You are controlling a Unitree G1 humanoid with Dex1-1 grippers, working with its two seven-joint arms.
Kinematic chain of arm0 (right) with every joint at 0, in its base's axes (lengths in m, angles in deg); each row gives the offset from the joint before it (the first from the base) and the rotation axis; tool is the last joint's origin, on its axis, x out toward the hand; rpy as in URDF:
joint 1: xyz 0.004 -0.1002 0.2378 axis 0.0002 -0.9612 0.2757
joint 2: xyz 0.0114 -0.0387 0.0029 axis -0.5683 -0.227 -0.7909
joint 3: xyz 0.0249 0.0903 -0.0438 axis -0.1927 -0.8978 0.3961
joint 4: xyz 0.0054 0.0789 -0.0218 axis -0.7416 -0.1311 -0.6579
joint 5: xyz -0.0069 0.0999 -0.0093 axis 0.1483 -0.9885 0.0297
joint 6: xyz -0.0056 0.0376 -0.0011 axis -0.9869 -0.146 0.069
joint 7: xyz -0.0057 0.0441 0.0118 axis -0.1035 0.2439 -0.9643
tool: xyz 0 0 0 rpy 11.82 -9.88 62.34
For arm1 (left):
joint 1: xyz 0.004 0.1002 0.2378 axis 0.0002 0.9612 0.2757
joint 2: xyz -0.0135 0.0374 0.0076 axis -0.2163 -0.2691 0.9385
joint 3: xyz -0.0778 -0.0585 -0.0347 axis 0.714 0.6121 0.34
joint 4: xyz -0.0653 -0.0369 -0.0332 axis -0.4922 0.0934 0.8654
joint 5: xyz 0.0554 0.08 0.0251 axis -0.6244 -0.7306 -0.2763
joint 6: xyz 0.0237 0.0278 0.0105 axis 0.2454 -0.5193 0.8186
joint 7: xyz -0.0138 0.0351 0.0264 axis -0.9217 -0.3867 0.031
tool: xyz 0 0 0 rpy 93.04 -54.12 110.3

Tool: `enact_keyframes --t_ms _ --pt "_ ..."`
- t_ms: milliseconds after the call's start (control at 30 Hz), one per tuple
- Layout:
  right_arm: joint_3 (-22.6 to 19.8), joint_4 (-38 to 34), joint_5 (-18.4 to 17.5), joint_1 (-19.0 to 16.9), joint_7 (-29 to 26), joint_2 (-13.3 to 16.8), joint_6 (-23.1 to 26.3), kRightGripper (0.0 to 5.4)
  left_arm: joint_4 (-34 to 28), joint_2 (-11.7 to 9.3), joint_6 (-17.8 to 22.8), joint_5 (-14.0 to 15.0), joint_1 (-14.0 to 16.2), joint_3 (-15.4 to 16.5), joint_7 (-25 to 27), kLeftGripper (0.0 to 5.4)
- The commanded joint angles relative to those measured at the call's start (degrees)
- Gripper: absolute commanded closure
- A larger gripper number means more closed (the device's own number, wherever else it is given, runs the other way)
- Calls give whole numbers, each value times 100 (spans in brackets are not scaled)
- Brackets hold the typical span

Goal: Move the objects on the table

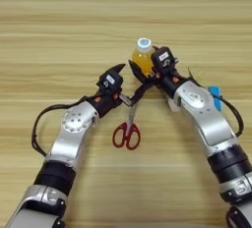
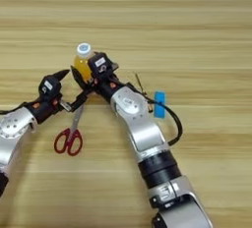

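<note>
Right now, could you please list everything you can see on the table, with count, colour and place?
juice bottle: one, orange with white cap, upright at centre, between the right claw's fingers.
scissors: one pair, red handles, flat at centre front, blades pointing toward the bottle.
blue block: one, blue, right of the right forearm.
thin dark rod: one, dark, just beyond the right arm; too thin to identify.
table: one, light wood with striped grain, fills the view.
left claw: one, black, open, just left of the bottle, above the scissor blades.
right claw: one, black, shut on the bottle.
</note>
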Motion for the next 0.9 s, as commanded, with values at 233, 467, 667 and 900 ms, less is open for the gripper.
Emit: enact_keyframes --t_ms 233,467,667,900 --pt "-649 -152 -16 391 361 248 -59 187 -120 -48 -17 64 14 100 -18 0" --pt "-1229 -518 -126 317 677 518 123 187 -120 5 -18 119 -39 275 -247 0" --pt "-1749 -1308 -114 -74 1001 807 427 187 -51 94 121 159 -179 683 -916 0" --pt "-2531 -1763 -179 -760 1336 1096 693 187 340 97 259 1 -428 1129 -1959 0"
